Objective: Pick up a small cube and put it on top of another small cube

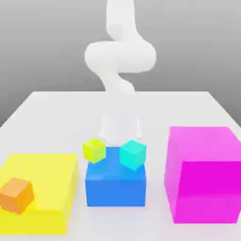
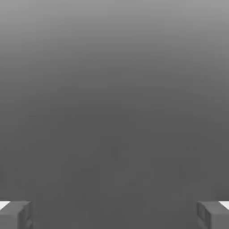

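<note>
The small cube (image 1: 133,154) appears to sit on top of the blue block (image 1: 116,182), toward its far edge at the exterior view's right. It is turned so that one corner faces the camera. Its tint lies between cyan and turquoise, so its identity is a judgement. At its 9 o'clock, apart from it on the same block, sits the yellow-green cube (image 1: 94,150). At 3 o'clock stands the large magenta block (image 1: 203,173). At about 8 o'clock, well apart, an orange cube (image 1: 17,195) rests on the yellow block (image 1: 46,178).

The white arm (image 1: 119,61) rises at the small cube's 12 o'clock, from just behind the blue block toward the picture's upper edge. In the hand view the gripper (image 2: 114,215) is released, its fingertips (image 2: 15,214) spread wide with nothing between them. The space ahead of them is plain grey, so where the cube lies relative to the gripper cannot be told.

The risks are likely these:
- The jaws could meet the rotated cube on its corners, twist it and push it off the block's edge.
- A descent slightly toward 9 o'clock could knock the yellow-green cube.
- The gripper could close on the wrong small cube.
</note>
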`<move>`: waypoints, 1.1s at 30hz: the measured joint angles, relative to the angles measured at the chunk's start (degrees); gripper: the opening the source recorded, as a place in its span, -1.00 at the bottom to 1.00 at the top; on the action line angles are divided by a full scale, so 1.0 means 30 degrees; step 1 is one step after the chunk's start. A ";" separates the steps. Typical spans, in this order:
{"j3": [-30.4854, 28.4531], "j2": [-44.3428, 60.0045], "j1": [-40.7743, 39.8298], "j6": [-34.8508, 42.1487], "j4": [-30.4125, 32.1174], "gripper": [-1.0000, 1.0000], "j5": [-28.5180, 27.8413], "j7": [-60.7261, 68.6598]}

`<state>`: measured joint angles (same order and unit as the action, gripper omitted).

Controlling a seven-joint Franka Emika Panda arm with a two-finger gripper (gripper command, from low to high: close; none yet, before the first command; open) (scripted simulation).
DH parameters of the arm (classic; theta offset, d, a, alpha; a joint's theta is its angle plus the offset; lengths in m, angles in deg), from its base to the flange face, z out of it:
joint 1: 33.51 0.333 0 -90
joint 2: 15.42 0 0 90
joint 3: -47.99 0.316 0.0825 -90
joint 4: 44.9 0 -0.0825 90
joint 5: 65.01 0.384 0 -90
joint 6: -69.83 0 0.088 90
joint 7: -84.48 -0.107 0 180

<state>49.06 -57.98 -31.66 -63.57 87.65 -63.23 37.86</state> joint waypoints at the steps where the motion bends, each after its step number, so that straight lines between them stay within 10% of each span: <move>1: 0.0324 0.0550 0.0260 -0.0228 0.0173 0.00 0.0332 -0.0411; 16: 0.8307 0.8323 0.3183 -0.3304 0.3077 0.00 0.2832 -1.0555; 33: 1.3039 1.4772 0.5070 -0.6163 0.7382 0.00 -0.2644 -2.8196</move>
<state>88.18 -13.66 -16.45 -82.06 109.79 -71.16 -46.72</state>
